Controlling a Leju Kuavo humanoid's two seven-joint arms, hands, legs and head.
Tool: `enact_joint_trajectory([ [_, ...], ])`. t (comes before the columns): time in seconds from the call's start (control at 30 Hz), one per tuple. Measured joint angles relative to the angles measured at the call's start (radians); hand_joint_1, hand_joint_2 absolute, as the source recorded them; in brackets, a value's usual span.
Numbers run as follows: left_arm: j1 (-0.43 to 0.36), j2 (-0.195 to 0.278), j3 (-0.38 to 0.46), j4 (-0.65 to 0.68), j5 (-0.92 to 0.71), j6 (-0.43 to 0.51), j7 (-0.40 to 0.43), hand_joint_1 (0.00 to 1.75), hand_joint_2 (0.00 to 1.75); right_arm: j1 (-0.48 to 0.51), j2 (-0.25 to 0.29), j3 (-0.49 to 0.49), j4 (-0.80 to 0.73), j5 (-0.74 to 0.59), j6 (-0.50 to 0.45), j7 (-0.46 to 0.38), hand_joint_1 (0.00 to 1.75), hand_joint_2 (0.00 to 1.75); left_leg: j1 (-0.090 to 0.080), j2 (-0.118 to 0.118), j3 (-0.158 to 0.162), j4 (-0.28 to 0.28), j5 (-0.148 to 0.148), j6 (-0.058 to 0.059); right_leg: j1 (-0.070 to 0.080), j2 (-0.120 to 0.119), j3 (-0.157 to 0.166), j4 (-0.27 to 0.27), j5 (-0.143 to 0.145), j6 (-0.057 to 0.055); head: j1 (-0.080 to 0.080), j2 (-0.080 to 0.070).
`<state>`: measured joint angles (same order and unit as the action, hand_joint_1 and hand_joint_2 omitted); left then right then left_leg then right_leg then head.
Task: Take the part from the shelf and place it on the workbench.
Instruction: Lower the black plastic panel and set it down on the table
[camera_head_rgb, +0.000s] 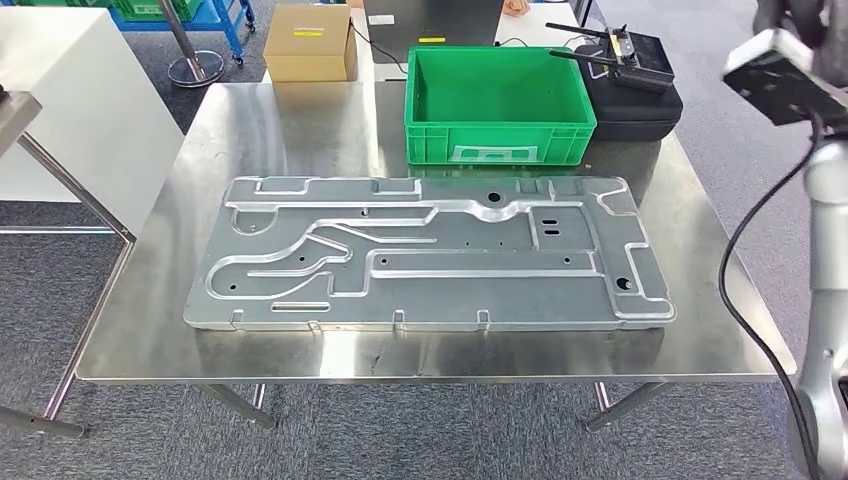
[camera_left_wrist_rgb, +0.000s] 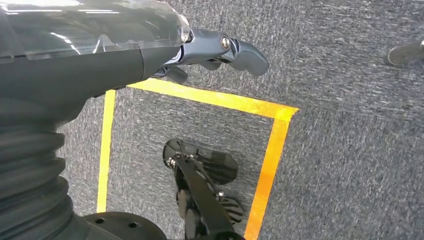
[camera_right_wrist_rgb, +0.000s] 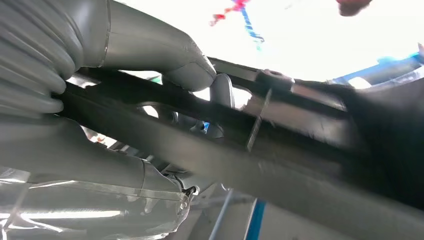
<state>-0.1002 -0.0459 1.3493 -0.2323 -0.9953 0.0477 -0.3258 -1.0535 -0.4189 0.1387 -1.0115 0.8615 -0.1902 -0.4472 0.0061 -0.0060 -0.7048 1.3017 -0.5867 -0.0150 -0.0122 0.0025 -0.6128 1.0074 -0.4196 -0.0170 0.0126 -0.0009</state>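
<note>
In the right wrist view my right hand (camera_right_wrist_rgb: 150, 55) grips a long dark part (camera_right_wrist_rgb: 280, 145), with the thick grey thumb (camera_right_wrist_rgb: 187, 67) pressed over its upper edge and the darker fingers mostly hidden behind it. In the head view my right arm (camera_head_rgb: 825, 250) stands raised at the right edge, beside the steel workbench (camera_head_rgb: 300, 130). My left hand (camera_left_wrist_rgb: 220, 50) hangs over the grey carpet, holding nothing, its fingers stretched out.
A large stamped metal plate (camera_head_rgb: 430, 250) covers the middle of the workbench. Behind it stand a green crate (camera_head_rgb: 497, 100), a cardboard box (camera_head_rgb: 310, 40) and a black case with a controller (camera_head_rgb: 630, 85). A white table (camera_head_rgb: 80, 100) stands at the left.
</note>
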Motion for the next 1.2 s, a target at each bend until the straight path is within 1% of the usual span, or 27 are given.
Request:
enact_joint_trajectory([
  [0.03,-0.002,0.000,-0.001,0.000,0.000,0.000,-0.001,0.00,1.75,-0.038,0.011,0.045,0.070,0.061,-0.009,0.019,1.55,1.75,0.000,0.000,0.015,-0.051,0.041,0.001,0.000,0.001,0.003,0.001,-0.002,0.001,0.000,0.000],
  [0.07,-0.003,0.001,-0.001,0.000,0.000,0.000,-0.003,0.00,1.75,-0.071,0.026,0.093,0.138,0.117,-0.014,0.040,1.55,1.75,0.000,0.002,0.044,-0.126,0.087,0.003,0.001,0.001,0.006,0.003,-0.005,0.004,0.000,0.000],
  [0.13,-0.006,0.001,-0.002,0.000,0.001,0.000,-0.006,0.00,1.75,-0.115,0.068,0.177,0.259,0.195,-0.013,0.076,1.55,1.75,-0.002,0.005,0.093,-0.246,0.142,0.011,0.005,0.004,0.007,0.010,-0.011,0.010,0.000,0.000],
  [0.17,-0.007,0.001,-0.003,0.000,0.001,0.000,-0.006,0.00,1.75,-0.127,0.093,0.214,0.311,0.216,-0.008,0.090,1.55,1.75,-0.003,0.007,0.103,-0.272,0.149,0.015,0.007,0.005,0.006,0.011,-0.011,0.014,0.001,0.000],
  [0.27,-0.011,0.000,-0.004,0.000,0.001,-0.002,-0.006,0.00,1.75,-0.137,0.167,0.299,0.433,0.249,0.025,0.110,1.55,1.75,-0.002,0.007,0.107,-0.285,0.154,0.031,0.008,0.006,0.003,0.012,-0.012,0.027,0.001,0.000],
  [0.3,-0.013,0.000,-0.005,0.000,0.001,-0.005,-0.008,0.00,1.75,-0.137,0.189,0.319,0.462,0.255,0.041,0.114,1.55,1.75,0.000,0.006,0.109,-0.290,0.157,0.037,0.007,0.005,-0.002,0.024,-0.022,0.032,0.002,0.000],
  [0.33,-0.014,-0.001,-0.006,0.000,0.001,-0.009,-0.010,0.00,1.75,-0.138,0.209,0.335,0.490,0.260,0.057,0.118,1.55,1.75,0.003,0.005,0.110,-0.296,0.161,0.042,0.006,0.004,-0.016,0.055,-0.042,0.037,0.003,0.000],
  [0.37,-0.014,-0.001,-0.006,0.000,0.001,-0.013,-0.013,0.00,1.75,-0.136,0.228,0.351,0.516,0.266,0.070,0.125,1.55,1.75,0.005,0.004,0.112,-0.298,0.162,0.044,0.003,0.002,-0.042,0.110,-0.070,0.041,0.005,0.000],
  [0.43,-0.013,-0.001,-0.006,0.000,0.001,-0.020,-0.019,0.00,1.75,-0.123,0.265,0.381,0.562,0.276,0.086,0.139,1.55,1.75,0.005,0.000,0.112,-0.299,0.161,0.045,-0.001,0.002,-0.112,0.244,-0.124,0.049,0.006,0.000],
  [0.47,-0.012,-0.001,-0.007,0.000,0.001,-0.023,-0.022,0.00,1.75,-0.110,0.281,0.394,0.579,0.279,0.089,0.147,1.55,1.75,0.005,-0.002,0.113,-0.298,0.160,0.044,-0.003,0.001,-0.138,0.286,-0.130,0.051,0.006,0.000],
  [0.5,-0.011,-0.001,-0.007,0.000,0.001,-0.028,-0.028,0.00,1.75,-0.097,0.296,0.404,0.594,0.280,0.093,0.152,1.55,1.75,0.006,-0.003,0.114,-0.297,0.158,0.043,-0.004,0.001,-0.145,0.288,-0.115,0.052,0.006,0.000],
  [0.53,-0.010,-0.001,-0.007,0.000,0.001,-0.033,-0.035,0.00,1.75,-0.086,0.311,0.411,0.606,0.280,0.097,0.158,1.55,1.75,0.006,-0.004,0.117,-0.296,0.155,0.040,-0.005,0.000,-0.133,0.250,-0.082,0.051,0.006,0.000],
  [0.57,-0.009,-0.001,-0.008,0.000,0.001,-0.040,-0.044,0.00,1.75,-0.077,0.323,0.417,0.616,0.281,0.100,0.163,1.55,1.75,0.006,-0.005,0.121,-0.294,0.151,0.037,-0.005,0.000,-0.102,0.179,-0.039,0.047,0.006,0.000],
  [0.6,-0.009,-0.001,-0.009,0.000,0.001,-0.047,-0.053,0.00,1.75,-0.070,0.335,0.422,0.625,0.281,0.102,0.166,1.55,1.75,0.005,-0.005,0.124,-0.293,0.146,0.033,-0.003,-0.001,-0.069,0.110,-0.008,0.043,0.005,0.000],
  [0.63,-0.010,-0.001,-0.010,0.000,0.000,-0.053,-0.062,0.00,1.75,-0.065,0.345,0.426,0.632,0.281,0.104,0.169,1.55,1.75,0.004,-0.006,0.125,-0.292,0.143,0.029,0.001,0.000,-0.043,0.054,0.012,0.038,0.005,0.000],
  [0.67,-0.010,-0.001,-0.012,0.000,0.000,-0.058,-0.069,0.00,1.75,-0.059,0.354,0.430,0.639,0.281,0.105,0.171,1.55,1.75,0.003,-0.005,0.126,-0.292,0.140,0.025,0.005,0.000,-0.027,0.020,0.018,0.033,0.005,0.000],
  [0.73,-0.011,-0.001,-0.014,0.000,-0.002,-0.066,-0.081,0.00,1.75,-0.044,0.372,0.433,0.650,0.280,0.105,0.172,1.55,1.75,0.003,-0.005,0.127,-0.294,0.138,0.014,0.010,0.002,-0.023,0.009,0.011,0.023,0.005,0.000],
  [0.8,-0.011,0.000,-0.015,0.000,-0.003,-0.071,-0.087,0.00,1.75,-0.031,0.388,0.434,0.658,0.280,0.105,0.172,1.55,1.75,0.004,-0.003,0.126,-0.284,0.126,0.003,0.005,0.002,-0.016,0.002,0.011,0.010,0.005,0.000],
  [0.87,-0.011,0.000,-0.016,0.000,-0.004,-0.074,-0.089,0.00,1.75,-0.025,0.401,0.434,0.665,0.280,0.105,0.172,1.55,1.75,0.005,-0.001,0.092,-0.204,0.079,-0.004,0.001,0.001,-0.010,-0.006,0.012,-0.002,0.003,0.000],
  [0.93,-0.011,0.000,-0.016,0.000,-0.005,-0.075,-0.090,0.00,1.75,-0.018,0.411,0.434,0.671,0.280,0.105,0.172,1.55,1.75,0.006,0.000,0.023,-0.063,0.018,-0.009,0.005,0.001,-0.008,-0.006,0.010,-0.009,0.002,0.000],
  [0.97,-0.010,0.000,-0.016,0.000,-0.005,-0.075,-0.090,0.00,1.75,-0.014,0.414,0.434,0.674,0.280,0.105,0.172,1.17,1.31,0.007,0.000,-0.006,-0.011,0.005,-0.011,0.006,0.001,-0.008,-0.005,0.009,-0.010,0.002,0.000],
  [1.0,-0.010,0.000,-0.016,0.000,-0.005,-0.075,-0.090,0.00,1.75,-0.010,0.416,0.435,0.677,0.280,0.106,0.172,0.78,0.87,0.007,0.000,-0.018,0.005,0.011,-0.012,0.007,0.002,-0.007,-0.003,0.008,-0.010,0.002,0.000],
  [1.03,-0.009,0.000,-0.016,0.000,-0.005,-0.074,-0.091,0.00,1.75,-0.007,0.419,0.435,0.680,0.280,0.108,0.172,0.39,0.44,0.007,0.000,-0.009,-0.023,0.038,-0.012,0.007,0.002,-0.006,-0.001,0.006,-0.010,0.002,0.000],
  [1.07,-0.009,0.001,-0.016,0.000,-0.005,-0.073,-0.091,0.00,1.75,-0.006,0.422,0.435,0.682,0.280,0.111,0.172,0.00,0.00,0.007,0.000,0.017,-0.085,0.077,-0.011,0.007,0.002,-0.005,0.003,0.003,-0.008,0.002,0.000],
  [1.13,-0.010,0.001,-0.016,0.000,-0.002,-0.069,-0.091,0.00,1.75,-0.005,0.433,0.435,0.685,0.282,0.126,0.170,0.00,0.00,0.007,0.001,0.080,-0.221,0.132,-0.005,0.008,0.004,-0.007,0.014,-0.004,-0.002,0.003,0.000],
  [1.17,-0.010,0.001,-0.016,0.001,-0.001,-0.067,-0.090,0.00,1.75,-0.003,0.440,0.436,0.686,0.284,0.134,0.169,0.00,0.00,0.006,0.001,0.097,-0.258,0.142,-0.001,0.009,0.006,-0.009,0.019,-0.006,0.002,0.003,0.000],
  [1.2,-0.011,0.001,-0.016,0.001,0.001,-0.066,-0.087,0.00,1.31,0.001,0.450,0.437,0.688,0.285,0.139,0.167,0.00,0.00,0.005,0.001,0.103,-0.271,0.141,0.004,0.011,0.008,-0.011,0.021,-0.007,0.006,0.003,0.000],
])
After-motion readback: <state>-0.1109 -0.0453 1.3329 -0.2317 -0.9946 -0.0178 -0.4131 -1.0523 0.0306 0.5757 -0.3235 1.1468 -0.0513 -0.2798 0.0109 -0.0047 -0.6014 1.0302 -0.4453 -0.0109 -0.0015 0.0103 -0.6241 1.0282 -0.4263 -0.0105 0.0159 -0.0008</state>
